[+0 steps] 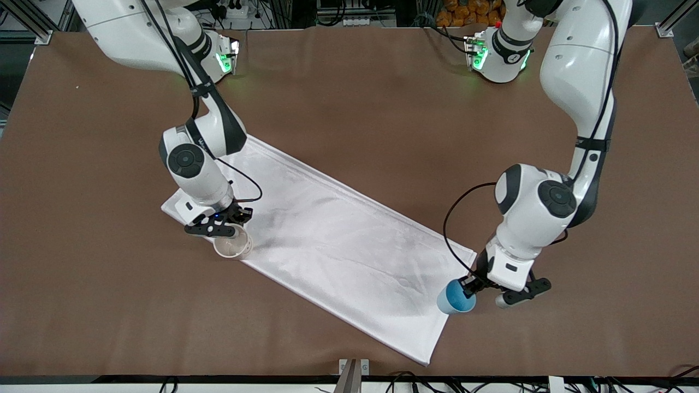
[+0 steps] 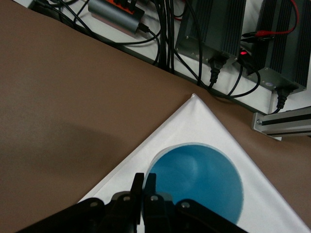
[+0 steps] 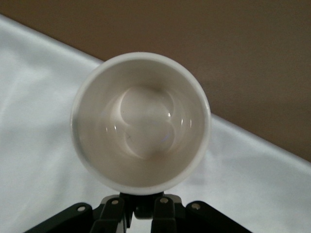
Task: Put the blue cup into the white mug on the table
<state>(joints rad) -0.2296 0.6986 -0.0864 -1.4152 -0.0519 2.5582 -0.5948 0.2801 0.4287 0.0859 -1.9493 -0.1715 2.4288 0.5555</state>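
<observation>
Trouble could come if the blue cup point(image 1: 456, 298), pinched by its rim in the left end effector point(image 1: 471, 288) near the worktop's point(image 1: 349, 93) front edge, slips. Right end effector point(image 1: 221, 225) grips the white mug point(image 1: 232, 246) by its handle at the white cloth's point(image 1: 327, 240) edge toward the right arm's end, and a bump could tip it.

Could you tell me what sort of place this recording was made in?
Probably a robotics lab: two Franka arms mounted at a brown table, aluminium framing at its edge, and power supplies with cabling beside it.

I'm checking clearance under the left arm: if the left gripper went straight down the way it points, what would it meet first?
Probably the white cloth beneath the blue cup that the left gripper grips by the rim.
</observation>
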